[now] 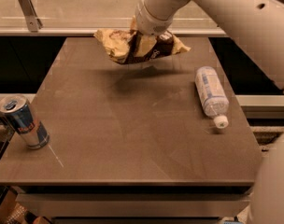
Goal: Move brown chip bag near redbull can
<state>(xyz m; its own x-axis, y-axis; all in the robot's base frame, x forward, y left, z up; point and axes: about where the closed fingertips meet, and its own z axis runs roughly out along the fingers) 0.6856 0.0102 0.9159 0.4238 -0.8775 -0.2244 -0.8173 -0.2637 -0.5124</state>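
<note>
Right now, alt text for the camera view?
The gripper holds the chip bag just off the table near its far edge, with a shadow beneath it. The can stands upright at the near left corner, far from the bag. A water bottle lies on its side at the right.
</note>
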